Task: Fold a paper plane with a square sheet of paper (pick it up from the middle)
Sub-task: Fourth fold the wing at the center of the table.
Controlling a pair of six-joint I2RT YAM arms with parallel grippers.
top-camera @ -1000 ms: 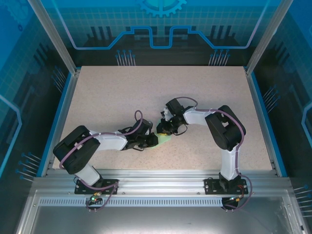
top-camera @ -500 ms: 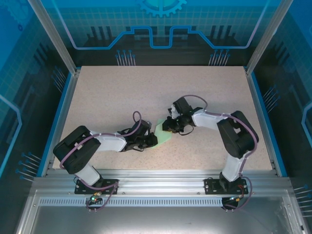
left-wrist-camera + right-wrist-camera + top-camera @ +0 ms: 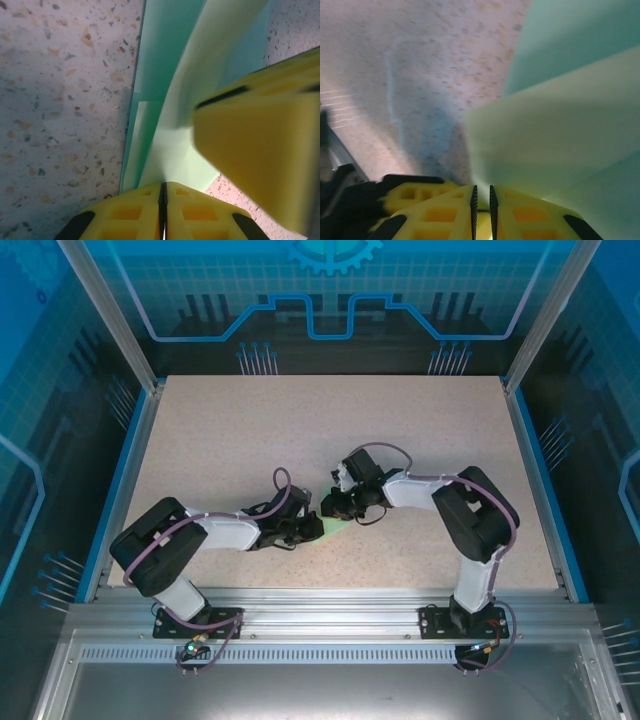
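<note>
The pale mint-green sheet of paper (image 3: 338, 524) lies folded into layers at mid-table, between both grippers; I cannot make out a finished plane shape. My left gripper (image 3: 313, 528) is shut on its near-left edge, and in the left wrist view the paper (image 3: 170, 100) rises as a curved flap from the closed jaws (image 3: 162, 187). My right gripper (image 3: 334, 506) hovers over the far side. Its jaws (image 3: 481, 191) are empty beside a raised flap of the paper (image 3: 560, 130). One right finger (image 3: 260, 150) looms beside the flap.
The speckled beige table (image 3: 220, 440) has a blue rim and metal posts at its corners. A transparent blue wall (image 3: 330, 300) stands at the back. Both arms reach inward and nearly touch at the middle.
The right gripper swung out to the right, briefly baring more of the paper, then came back left over it, close to the left gripper. The left arm barely moved.
</note>
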